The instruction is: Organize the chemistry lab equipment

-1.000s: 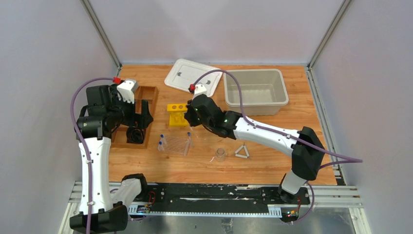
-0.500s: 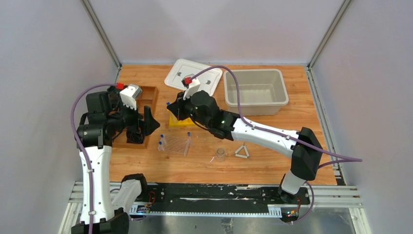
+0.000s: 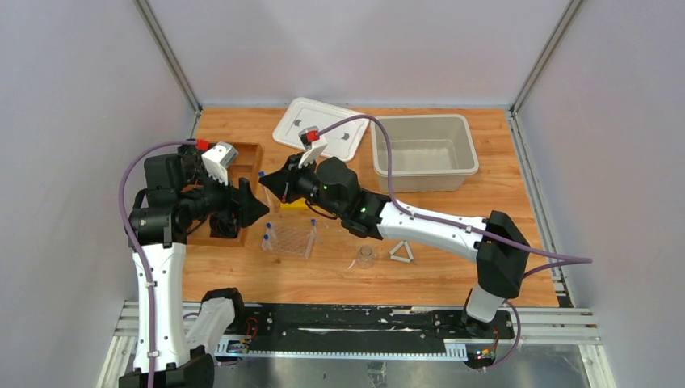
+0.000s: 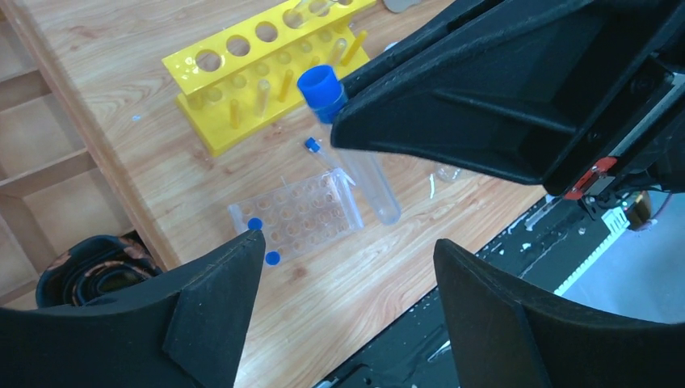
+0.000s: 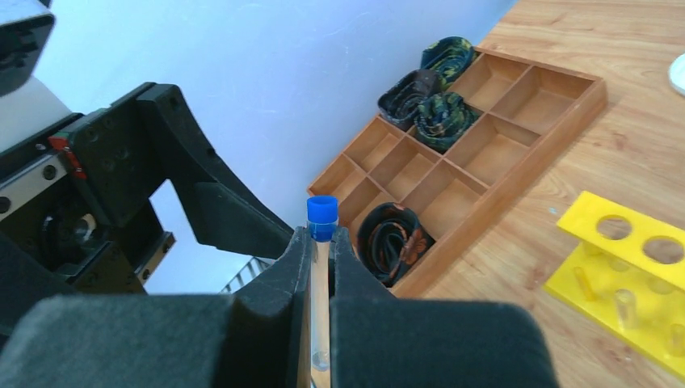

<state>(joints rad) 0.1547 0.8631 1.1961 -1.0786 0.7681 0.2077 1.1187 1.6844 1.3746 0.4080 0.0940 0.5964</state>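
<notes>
The right claw is clamped on a tube just under its blue cap, lifted clear of the worktop. The left claw faces it with jaws spread wide and holding nothing. In the left wrist view the tube's bare lower length hangs free between those jaws, above the clear rack.

This looks like a hand-over, or else a carry to a rack well; I cannot tell which. For a pass, the left claw should close on the bare glass below the right fingers, square to the tube. The right should let go only once that grip is firm. Clear plastic is slick, so a light or skewed pinch could let it slide — slow closing helps. For a direct drop, line the tube's base over a free well before lowering.

The two claws are very near each other, so finger-to-finger contact is the main risk. Other tubes stand at the clear rack's near corner and could be knocked. The yellow rack sits just beside it, and the tray lies behind the left claw. The beaker and triangle lie well apart — no hindrance.
</notes>
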